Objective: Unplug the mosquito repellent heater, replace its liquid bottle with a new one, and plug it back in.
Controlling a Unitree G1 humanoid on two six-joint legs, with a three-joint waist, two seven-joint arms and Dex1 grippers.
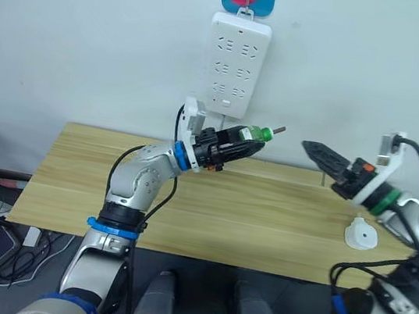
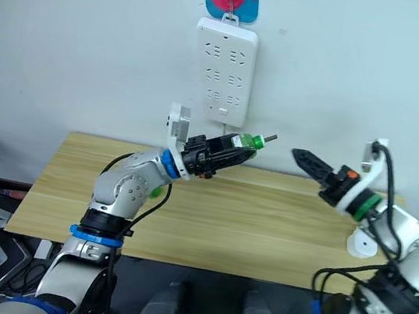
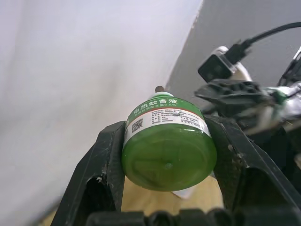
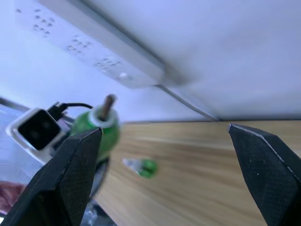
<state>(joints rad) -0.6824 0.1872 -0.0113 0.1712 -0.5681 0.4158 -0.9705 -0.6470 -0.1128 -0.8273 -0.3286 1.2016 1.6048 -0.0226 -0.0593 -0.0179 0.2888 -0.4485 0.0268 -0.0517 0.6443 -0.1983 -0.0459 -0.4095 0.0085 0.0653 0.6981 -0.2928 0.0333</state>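
The left gripper (image 1: 250, 141) fingers grasp the green liquid bottle (image 1: 254, 134) in the air, the right gripper (image 1: 311, 149) fingers spread wide, so a misaligned handover could drop it on the table (image 1: 263, 220), far from the mosquito repellent heater (image 1: 360, 234)

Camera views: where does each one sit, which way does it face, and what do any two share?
Left and right eye views: head, looking forward-down at the wooden table and power strip; both arms show.
Left wrist view: along the left gripper, clamped on the green bottle.
Right wrist view: along the open right gripper, facing that bottle.
Shared: bottle and power strip.
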